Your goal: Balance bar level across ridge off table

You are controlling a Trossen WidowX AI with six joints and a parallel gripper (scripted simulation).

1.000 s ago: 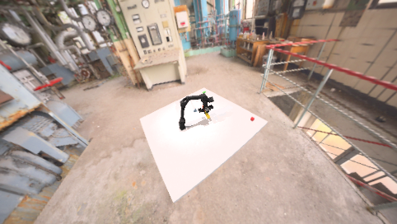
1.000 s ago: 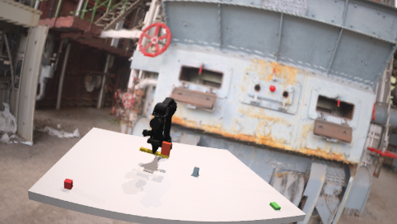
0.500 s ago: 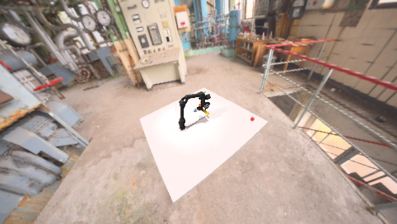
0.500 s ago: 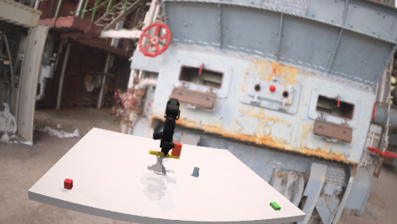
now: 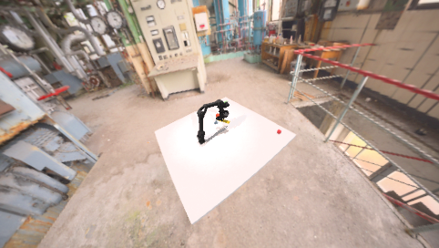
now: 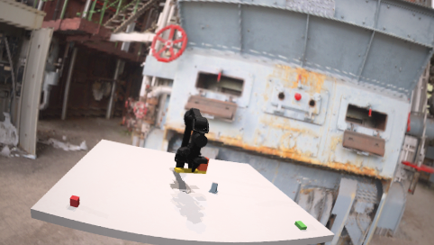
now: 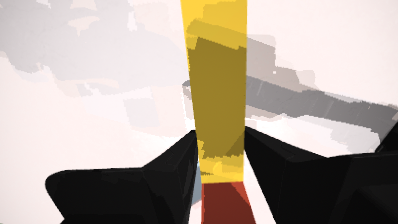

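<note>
A yellow bar [image 5: 226, 121] [image 6: 184, 170] [image 7: 218, 95] with a red block [image 6: 203, 165] [image 7: 225, 202] on one end hangs above the white table, roughly level in the exterior view. My gripper [image 6: 193, 168] [image 7: 219, 133] is shut on the yellow part of the bar, near the red end. The small blue-grey ridge [image 5: 216, 122] [image 6: 213, 187] stands on the table, to the right of and lower than the bar in the exterior view. In the wrist view only a bluish sliver shows beside the bar, mostly hidden by the left finger.
The white table [image 5: 196, 182] [image 6: 113, 180] carries a red cube [image 5: 279, 131] [image 6: 75, 201] near one edge and a green block [image 6: 301, 225] near a corner. The arm's shadow falls across the table below the bar.
</note>
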